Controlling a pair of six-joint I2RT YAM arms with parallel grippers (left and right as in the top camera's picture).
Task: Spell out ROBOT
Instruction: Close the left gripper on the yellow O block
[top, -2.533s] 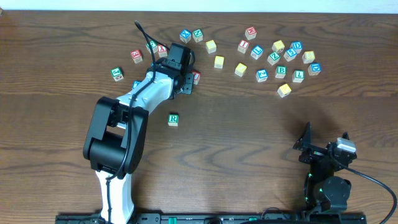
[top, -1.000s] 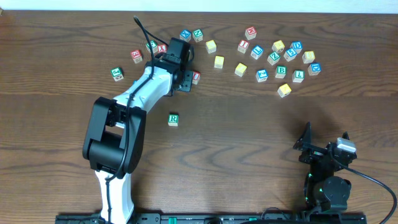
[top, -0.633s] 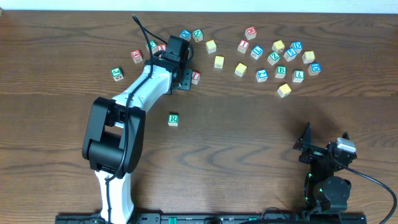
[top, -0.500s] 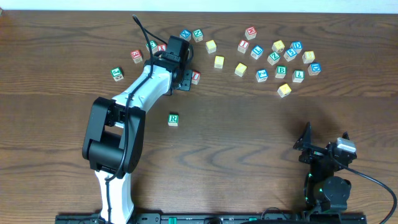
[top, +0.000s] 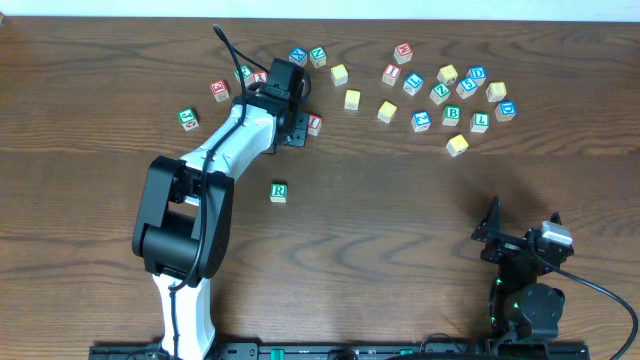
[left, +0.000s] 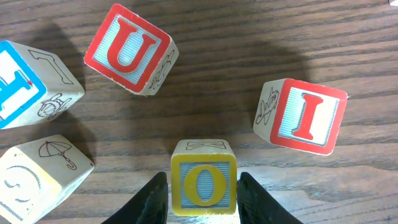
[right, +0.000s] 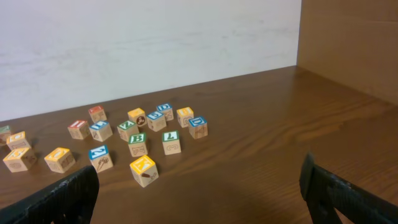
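The R block (top: 278, 191) sits alone on the open middle of the tabletop (top: 400, 230), well apart from the scatter of lettered blocks along the far edge. That looks like the start of the word, set where there is bare wood beside it for four more letters.

The left arm (top: 215, 150) reaches into the far-left cluster, and its wrist view shows why: the left hand (left: 204, 194) is lowered over the O block (left: 204, 180). The yellow-framed letter faces up and one finger (left: 152, 199) stands close at each side. The block rests on the wood. One finger seems to touch it and a thin dark line shows at the other, so I cannot tell whether the hand is truly pinching it yet. The fingers are lined up with the block's flat sides, which suits a square grip that would not twist it.

Neighbours crowd in: the red U block (left: 130, 46) lies beyond and the red I block (left: 303, 116) is near on the other side, neither touching the O. A straight lift would probably clear both.

The right hand (right: 198, 186) is spread wide and holds nothing, parked at the near right corner – likely kept out of the way. The green B block (right: 137, 140) waits in the far-right group within its view.
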